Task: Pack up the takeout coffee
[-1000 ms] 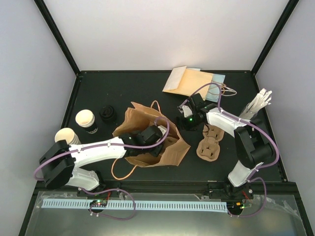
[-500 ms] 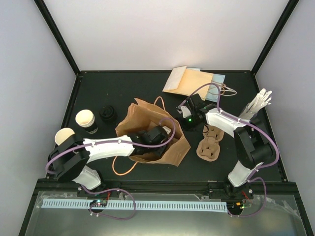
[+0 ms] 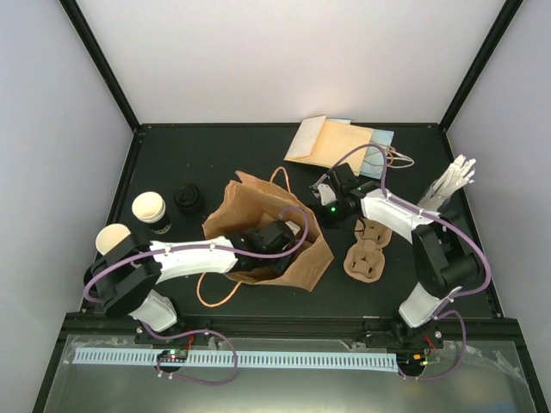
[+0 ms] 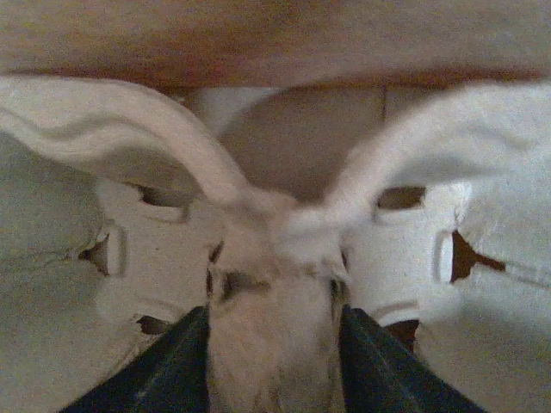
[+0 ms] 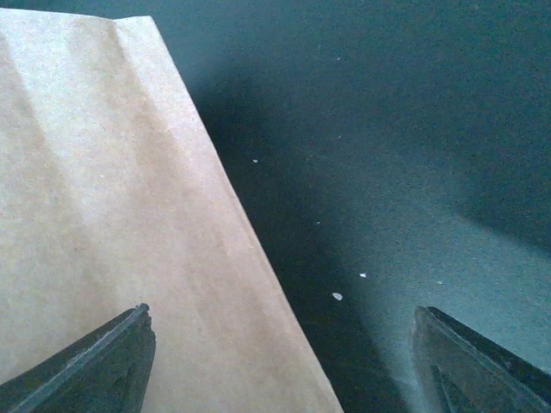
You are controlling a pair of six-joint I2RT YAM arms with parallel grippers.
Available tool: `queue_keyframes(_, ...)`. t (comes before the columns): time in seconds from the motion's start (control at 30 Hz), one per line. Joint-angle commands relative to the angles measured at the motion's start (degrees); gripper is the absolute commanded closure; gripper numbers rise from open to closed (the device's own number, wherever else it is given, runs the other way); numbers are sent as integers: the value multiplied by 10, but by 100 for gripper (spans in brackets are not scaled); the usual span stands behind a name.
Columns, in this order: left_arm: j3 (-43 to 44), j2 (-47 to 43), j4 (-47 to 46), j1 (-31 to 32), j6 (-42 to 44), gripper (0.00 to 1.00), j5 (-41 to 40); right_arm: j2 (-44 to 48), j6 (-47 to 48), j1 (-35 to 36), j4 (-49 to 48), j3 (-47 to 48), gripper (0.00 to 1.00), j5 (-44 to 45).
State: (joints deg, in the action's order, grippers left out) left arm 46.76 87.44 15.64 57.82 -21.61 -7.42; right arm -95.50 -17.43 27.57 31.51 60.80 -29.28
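Two takeout coffee cups, cream with black sleeves, stand at the left of the table: one [image 3: 149, 209] further back, one [image 3: 114, 238] nearer, partly behind my left arm. My left gripper [image 3: 274, 239] reaches inside the brown paper bag [image 3: 250, 202]. In the left wrist view its fingers [image 4: 185, 361] press both sides of the middle post of a pale pulp cup carrier [image 4: 146, 258] lying in the bag. My right gripper [image 3: 331, 204] hangs open at the bag's right edge, above the bag's paper [image 5: 112, 215] and dark table.
Black lids [image 3: 188, 199] sit beside the cups. A second pulp carrier [image 3: 368, 249] lies right of the bag. Tan envelopes [image 3: 331, 142] rest at the back, and white sticks [image 3: 452, 181] stand at the right edge.
My left arm has pushed further into the bag, and the bag has shifted and stood up more. The right gripper has barely moved.
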Motion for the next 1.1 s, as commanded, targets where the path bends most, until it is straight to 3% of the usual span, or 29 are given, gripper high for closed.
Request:
queue_keyframes(0.0, 15, -15, 10, -3, -3, 54, 8, 28, 2, 3, 8, 18, 16, 32)
queue_keyframes(0.13, 13, -38, 18, -2, -1, 36, 6, 38, 2, 3, 17, 23, 14, 51)
queue_keyframes(0.5, 84, -93, 126, -3, 16, 2, -15, 58, 5, 3, 36, 39, 13, 96)
queue_keyframes(1.07, 216, -135, 307, -3, 25, 1, -36, 118, 11, 1, 84, 73, 13, 164)
